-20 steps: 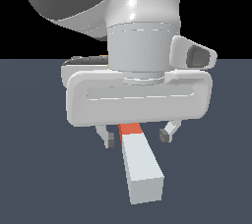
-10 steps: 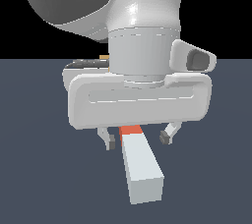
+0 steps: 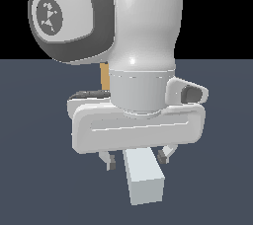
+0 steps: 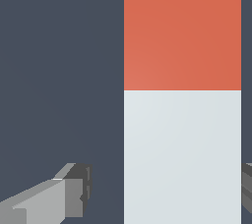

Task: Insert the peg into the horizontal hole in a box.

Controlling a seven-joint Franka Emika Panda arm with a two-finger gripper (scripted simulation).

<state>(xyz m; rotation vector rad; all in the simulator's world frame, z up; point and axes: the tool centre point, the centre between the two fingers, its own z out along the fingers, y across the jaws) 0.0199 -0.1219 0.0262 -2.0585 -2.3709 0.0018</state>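
The peg (image 3: 144,179) lies flat on the dark floor, its pale grey end pointing toward the exterior camera. In the wrist view the peg (image 4: 182,144) shows its red-orange half joined to its pale half. My gripper (image 3: 138,160) is open and hangs low over the peg, one finger on each side. In the wrist view the gripper (image 4: 165,186) straddles the pale half near the colour join. One finger (image 4: 69,196) stands clearly apart from the peg, and the other sits right by its edge. A thin tan strip of the box (image 3: 104,77) shows behind my arm. The hole is hidden.
My own arm and hand (image 3: 138,125) fill most of the exterior view and hide what lies behind them. Dark grey-blue floor (image 3: 217,194) surrounds the peg on both sides.
My hand has come down toward the peg, so the fingers now flank it lower and the hand covers the red end in the exterior view. The peg has not moved.
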